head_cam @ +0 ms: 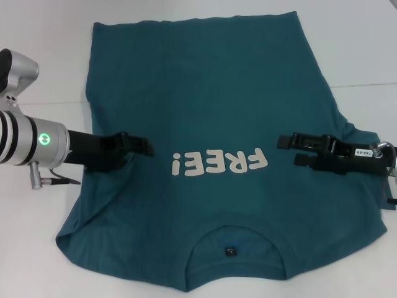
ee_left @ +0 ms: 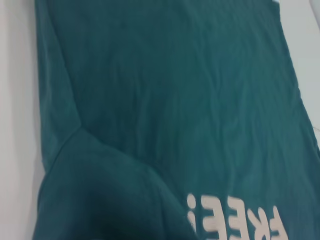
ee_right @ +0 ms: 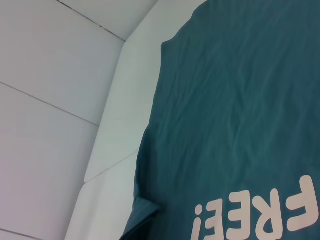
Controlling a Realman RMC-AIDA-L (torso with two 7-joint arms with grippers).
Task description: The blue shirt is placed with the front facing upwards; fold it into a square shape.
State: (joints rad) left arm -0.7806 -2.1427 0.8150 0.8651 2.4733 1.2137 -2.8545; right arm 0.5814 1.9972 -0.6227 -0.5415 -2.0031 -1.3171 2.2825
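Note:
The blue shirt [head_cam: 211, 93] lies front up on the white table [head_cam: 43, 37], hem at the far side and collar [head_cam: 231, 239] with its small dark tag [head_cam: 230, 251] nearest me. Cream "FREE!" lettering [head_cam: 220, 162] crosses the chest. My left gripper [head_cam: 146, 148] hovers over the shirt just left of the lettering. Just right of it, at the same level, is my right gripper [head_cam: 282, 144]. The left wrist view shows the shirt [ee_left: 175, 100] with a raised fold near the lettering [ee_left: 240, 225]. In the right wrist view are the shirt [ee_right: 240, 100], its side edge and lettering [ee_right: 260, 220].
White table surface [ee_right: 115, 125] surrounds the shirt on all sides, with seams between panels at the far right. A sleeve [head_cam: 366, 186] spreads under the right arm. The near left shirt corner [head_cam: 71, 239] lies rumpled.

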